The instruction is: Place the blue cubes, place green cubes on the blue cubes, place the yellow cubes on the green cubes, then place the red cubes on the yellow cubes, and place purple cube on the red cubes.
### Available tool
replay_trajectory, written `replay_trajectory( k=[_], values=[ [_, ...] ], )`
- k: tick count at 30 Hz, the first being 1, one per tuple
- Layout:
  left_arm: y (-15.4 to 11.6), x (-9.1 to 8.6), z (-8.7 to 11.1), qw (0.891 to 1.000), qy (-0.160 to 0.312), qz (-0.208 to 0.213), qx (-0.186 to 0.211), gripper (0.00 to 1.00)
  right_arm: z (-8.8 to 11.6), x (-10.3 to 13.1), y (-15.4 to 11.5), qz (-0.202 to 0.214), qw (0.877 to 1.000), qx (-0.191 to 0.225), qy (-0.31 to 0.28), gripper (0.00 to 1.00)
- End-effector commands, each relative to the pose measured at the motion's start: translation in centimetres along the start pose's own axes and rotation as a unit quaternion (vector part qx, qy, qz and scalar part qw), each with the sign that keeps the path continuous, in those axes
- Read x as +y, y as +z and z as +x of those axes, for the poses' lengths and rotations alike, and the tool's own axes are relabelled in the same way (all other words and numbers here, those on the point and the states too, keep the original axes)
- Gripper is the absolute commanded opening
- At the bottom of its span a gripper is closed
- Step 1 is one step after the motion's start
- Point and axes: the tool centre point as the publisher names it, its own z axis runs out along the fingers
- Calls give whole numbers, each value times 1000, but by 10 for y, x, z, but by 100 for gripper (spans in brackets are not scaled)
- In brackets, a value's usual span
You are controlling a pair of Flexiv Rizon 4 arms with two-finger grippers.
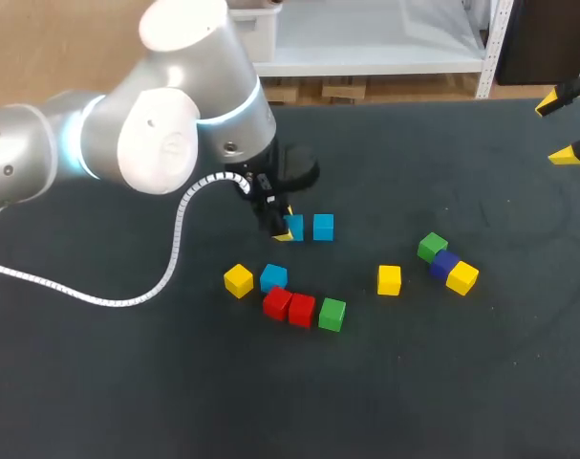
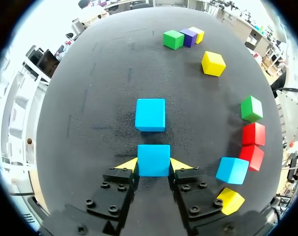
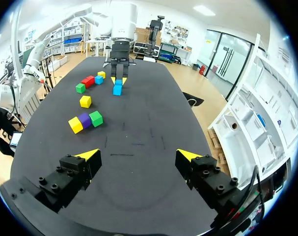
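While its two fingers (image 2: 130, 164) pressed their yellow tips against opposite sides of the first blue cube (image 2: 153, 158), the left gripper (image 2: 153, 166) stood low over the dark table (image 2: 90, 108), and the cube seemed to rest on the surface. Just ahead of the fingers, across a narrow gap and in line with the held one, lay the second blue cube (image 2: 150, 114). Off to one side of the gripper sat a loose cluster. It held the third blue cube (image 2: 232, 170) with the near yellow cube (image 2: 230, 200) beside it, then two red cubes (image 2: 253, 133) touching each other, and the near green cube (image 2: 251, 108) at the end of that row. Farther out, the lone yellow cube (image 2: 213, 63) sat by itself. Beyond it ran a short row of three touching cubes: the far green cube (image 2: 173, 39), the purple cube (image 2: 189, 37) and the far yellow cube (image 2: 198, 33). Every cube lay singly on the table. The right gripper (image 3: 138, 156) hung well apart from all of them at the table's right side, its fingers spread wide with only bare table under the gap.
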Motion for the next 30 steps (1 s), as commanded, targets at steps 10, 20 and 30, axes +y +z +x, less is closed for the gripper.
replay_trajectory(
  k=[10,20,30],
  values=[
    [1,3,0,1000,2,4,1,0,0,0,0,1,1000,0,0,100],
    [3,4,-1,1000,2,6,0,16,0,0,0,1,1000,0,0,100],
    [4,4,-2,1000,2,6,0,19,0,0,0,1,1000,0,0,100]
  ],
)
